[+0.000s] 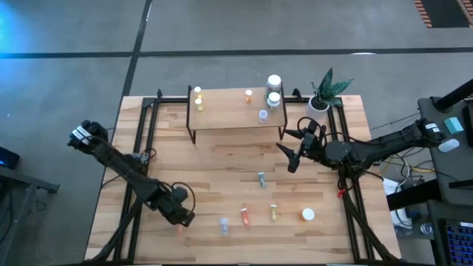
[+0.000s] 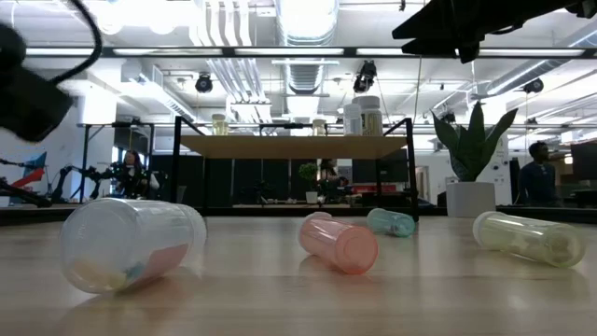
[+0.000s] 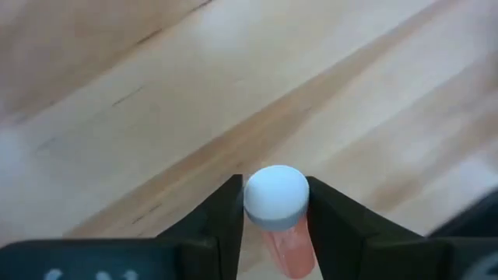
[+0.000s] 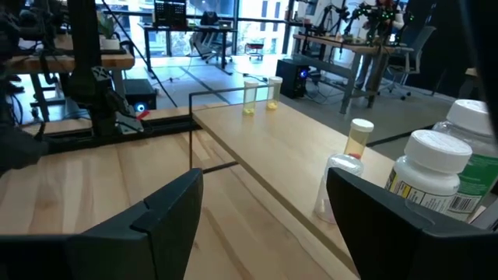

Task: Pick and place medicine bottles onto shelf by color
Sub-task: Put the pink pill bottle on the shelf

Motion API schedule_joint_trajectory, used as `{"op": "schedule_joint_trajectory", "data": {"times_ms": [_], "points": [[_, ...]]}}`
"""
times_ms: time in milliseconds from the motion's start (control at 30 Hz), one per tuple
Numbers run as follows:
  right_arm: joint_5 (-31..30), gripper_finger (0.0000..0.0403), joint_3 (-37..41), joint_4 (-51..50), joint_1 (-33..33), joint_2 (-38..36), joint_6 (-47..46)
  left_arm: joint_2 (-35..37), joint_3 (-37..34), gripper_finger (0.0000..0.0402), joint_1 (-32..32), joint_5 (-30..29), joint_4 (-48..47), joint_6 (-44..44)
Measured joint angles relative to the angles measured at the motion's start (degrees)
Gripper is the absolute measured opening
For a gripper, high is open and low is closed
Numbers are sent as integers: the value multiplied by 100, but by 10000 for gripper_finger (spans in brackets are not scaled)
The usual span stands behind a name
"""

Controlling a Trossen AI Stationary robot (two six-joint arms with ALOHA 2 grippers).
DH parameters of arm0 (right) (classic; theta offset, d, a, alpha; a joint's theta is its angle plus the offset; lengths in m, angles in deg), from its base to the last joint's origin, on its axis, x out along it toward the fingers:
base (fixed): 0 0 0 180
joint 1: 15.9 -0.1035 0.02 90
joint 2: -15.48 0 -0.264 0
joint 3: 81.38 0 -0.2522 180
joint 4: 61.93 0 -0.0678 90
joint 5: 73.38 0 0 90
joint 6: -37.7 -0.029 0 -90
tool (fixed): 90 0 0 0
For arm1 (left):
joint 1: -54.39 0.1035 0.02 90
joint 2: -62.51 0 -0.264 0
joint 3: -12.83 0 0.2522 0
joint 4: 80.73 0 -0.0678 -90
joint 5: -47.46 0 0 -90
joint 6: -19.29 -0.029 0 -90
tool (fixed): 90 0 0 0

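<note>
A small orange bottle with a round white cap (image 3: 276,204) is seen at the light wood-plank table (image 1: 222,170) near its front left corner, set between the two dark fingers (image 3: 226,225) of the left gripper (image 1: 180,219), which are narrowed onto the cap from both sides; whether the bottle is lifted cannot be told. Further along the table's front, a clear bluish vial (image 1: 223,225), an orange vial (image 1: 245,215), a yellow vial (image 1: 274,213) and a white round cap-up bottle (image 1: 308,214) are spread apart, and a teal-tinted vial (image 1: 261,179) is found alone nearer the middle. The low light-wood shelf on thin black legs (image 1: 229,109) is placed at the table's far side; on it two small yellow vials (image 1: 198,97) are kept at the left end, a small orange vial (image 1: 248,95) near the middle, a clear vial (image 1: 263,115) towards the right, and two larger white-capped bottles (image 1: 274,89) at the right end. Printed labels are carried by the larger bottles, a green one among them, but no writing can be read. The right gripper (image 1: 294,149) is held above the table just in front of the shelf's right end, its fingers spread apart with nothing between them. A white pot with a green plant (image 1: 323,94) is set beside the shelf at the far right corner.
</note>
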State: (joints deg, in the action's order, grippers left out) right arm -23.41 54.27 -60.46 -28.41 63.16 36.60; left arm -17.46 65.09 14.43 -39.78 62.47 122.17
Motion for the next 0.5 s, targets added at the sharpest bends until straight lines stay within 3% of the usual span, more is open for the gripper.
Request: {"op": "schedule_joint_trajectory", "data": {"times_ms": [233, 500], "points": [[-2, 261, 0, 2, 0, 0, -1, 869, -27, 107, 496, -1404, -64, -1291], [-2, 260, 9, 3, 0, 13, -57, 2050, -12, 108, 1785, -3318, -183, -4260]]}}
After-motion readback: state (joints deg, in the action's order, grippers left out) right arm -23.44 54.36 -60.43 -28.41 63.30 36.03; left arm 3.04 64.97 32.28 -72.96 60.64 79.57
